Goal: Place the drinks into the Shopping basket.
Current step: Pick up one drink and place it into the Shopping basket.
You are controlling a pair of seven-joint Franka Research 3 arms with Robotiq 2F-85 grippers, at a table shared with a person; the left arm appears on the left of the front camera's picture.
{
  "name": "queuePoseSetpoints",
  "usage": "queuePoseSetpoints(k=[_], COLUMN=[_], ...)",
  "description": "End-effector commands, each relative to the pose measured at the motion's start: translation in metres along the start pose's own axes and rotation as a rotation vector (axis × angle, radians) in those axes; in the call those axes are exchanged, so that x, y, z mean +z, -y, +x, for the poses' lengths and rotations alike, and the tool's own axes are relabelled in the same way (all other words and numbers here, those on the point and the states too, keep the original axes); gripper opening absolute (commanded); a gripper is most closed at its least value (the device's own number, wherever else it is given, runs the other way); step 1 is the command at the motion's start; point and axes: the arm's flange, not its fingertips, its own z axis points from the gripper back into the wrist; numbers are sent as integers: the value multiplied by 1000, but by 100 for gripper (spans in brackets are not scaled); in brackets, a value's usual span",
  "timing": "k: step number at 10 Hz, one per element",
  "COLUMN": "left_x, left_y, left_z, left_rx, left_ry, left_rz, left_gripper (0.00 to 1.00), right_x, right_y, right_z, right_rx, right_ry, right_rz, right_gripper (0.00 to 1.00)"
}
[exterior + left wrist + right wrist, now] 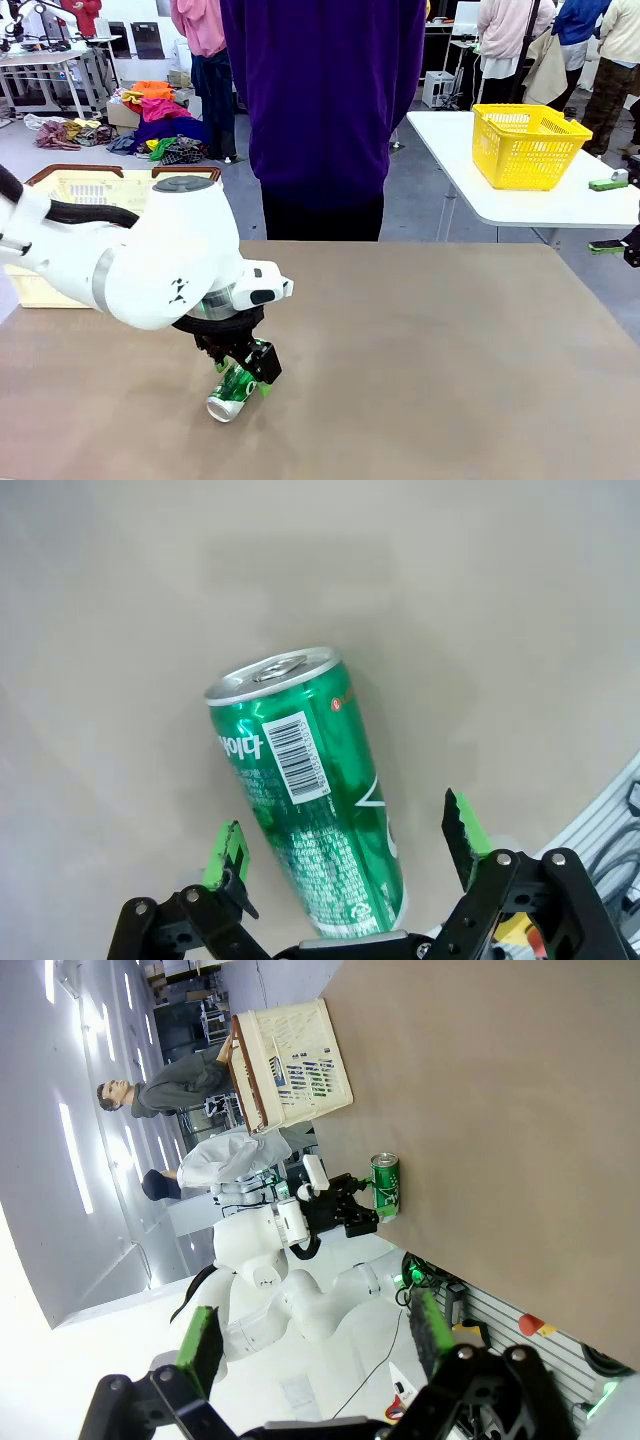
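Lying on table (450, 360), green can (233, 390) between spread left claw (243, 372); cream basket (70, 190) behind arm.

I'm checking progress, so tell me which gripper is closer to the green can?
Left. The left gripper is open around the green can lying on the table; the right gripper is open, well off to the side.

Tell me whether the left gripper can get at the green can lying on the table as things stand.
Probably yes. The left gripper is open with its green pads either side of the green can, which lies on its side on the brown table. Nothing else lies near the can.
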Motion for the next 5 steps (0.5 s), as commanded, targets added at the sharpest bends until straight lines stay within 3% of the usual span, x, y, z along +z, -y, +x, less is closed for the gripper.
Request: queuePoseSetpoints(k=[1,4,5], left_x=[-9,-9,-9], left_y=[4,3,3], left_z=[6,7,9], left_rx=[11,24,26], left_ry=[-17,-21,-31], left_rz=[17,10,19], left_gripper=[100,100,41], right_x=[0,0,0], right_y=[-2,-2,-2], right_z=[0,0,0], right_rx=[13,13,13], right_ry=[3,3,3], right_rz=[14,14,14], right_gripper=[100,100,100])
